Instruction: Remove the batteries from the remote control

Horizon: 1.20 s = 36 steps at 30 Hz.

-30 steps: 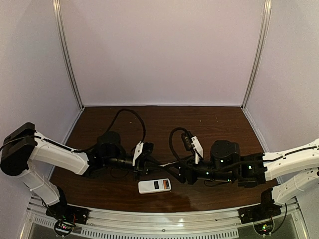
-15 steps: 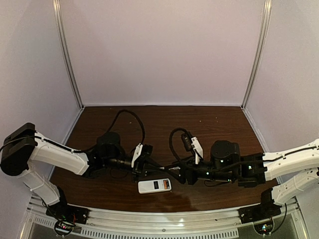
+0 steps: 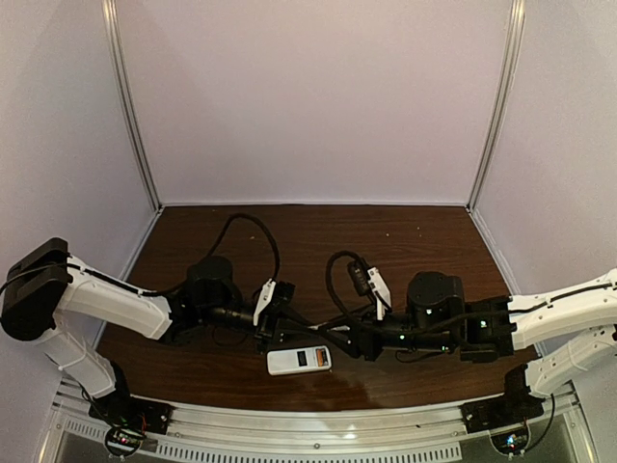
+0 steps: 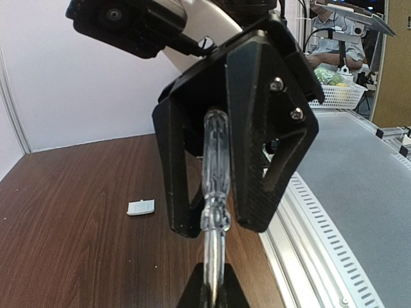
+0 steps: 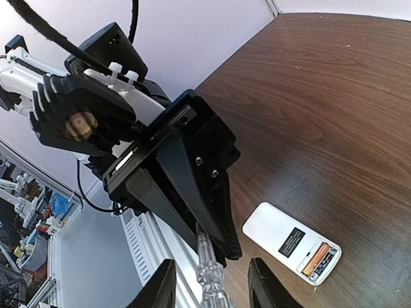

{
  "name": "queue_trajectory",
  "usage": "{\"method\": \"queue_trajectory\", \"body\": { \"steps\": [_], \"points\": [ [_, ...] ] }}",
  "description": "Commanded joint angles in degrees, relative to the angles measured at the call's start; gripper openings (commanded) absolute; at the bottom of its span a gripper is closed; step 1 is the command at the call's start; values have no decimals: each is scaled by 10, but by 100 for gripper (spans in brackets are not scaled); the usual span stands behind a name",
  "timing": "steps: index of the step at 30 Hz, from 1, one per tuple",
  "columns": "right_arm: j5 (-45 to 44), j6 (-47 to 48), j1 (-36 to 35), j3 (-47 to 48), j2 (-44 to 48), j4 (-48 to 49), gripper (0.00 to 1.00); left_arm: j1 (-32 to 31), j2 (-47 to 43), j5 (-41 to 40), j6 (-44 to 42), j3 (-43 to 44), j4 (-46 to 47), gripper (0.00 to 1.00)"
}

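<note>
The step in hand looked like a handing over of the tool, not yet the taking out of a battery. The left gripper was clenched on the thin shaft of the screwdriver. The right gripper, at its 3 o'clock in the top view, had its fingers on both sides of the clear handle. In the right wrist view a small gap showed on each side of the handle, so I judged this gripper as released, around the handle but not grasping it.

The remote control lay flat on the worktop with its plain back up, at 6 o'clock from the place where the two grippers met, near the front edge. Its recess was uncovered and an orange battery sat inside it. A small flat white piece lay apart on the worktop.

For the next move, I think the right gripper must shut firmly on the handle before the left one lets go, otherwise the screwdriver can drop. After that the tip must go down to the end of the battery, at 6 o'clock.

Compared with one second earlier, the right gripper had hardly moved. The remote control and the left gripper were at the same places.
</note>
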State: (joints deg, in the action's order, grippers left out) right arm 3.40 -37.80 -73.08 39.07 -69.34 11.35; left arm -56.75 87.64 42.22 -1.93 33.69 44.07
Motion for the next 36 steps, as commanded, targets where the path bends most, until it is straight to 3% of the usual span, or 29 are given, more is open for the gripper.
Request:
{"method": "queue_trajectory", "body": {
  "steps": [1,12,24,27,28,32,36],
  "points": [
    [7,1,4,10,-4,-4,39,-3,-10,6,-11,-4,18,0],
    [6,2,3,10,-4,-4,29,-3,-9,9,-13,-3,15,0],
    [8,5,3,6,-5,-4,3,-3,-8,6,-15,-1,12,0],
    [6,6,3,2,-2,-6,0,-3,-9,3,-15,-1,11,0],
    [4,6,3,2,-1,-8,0,-2,-10,1,-15,-2,11,4],
    [-17,5,3,-1,11,-25,0,-2,-13,-18,-19,-10,15,51],
    [-38,-3,2,-8,30,-46,0,-3,-16,-53,-26,-22,25,86]
  ]
}}
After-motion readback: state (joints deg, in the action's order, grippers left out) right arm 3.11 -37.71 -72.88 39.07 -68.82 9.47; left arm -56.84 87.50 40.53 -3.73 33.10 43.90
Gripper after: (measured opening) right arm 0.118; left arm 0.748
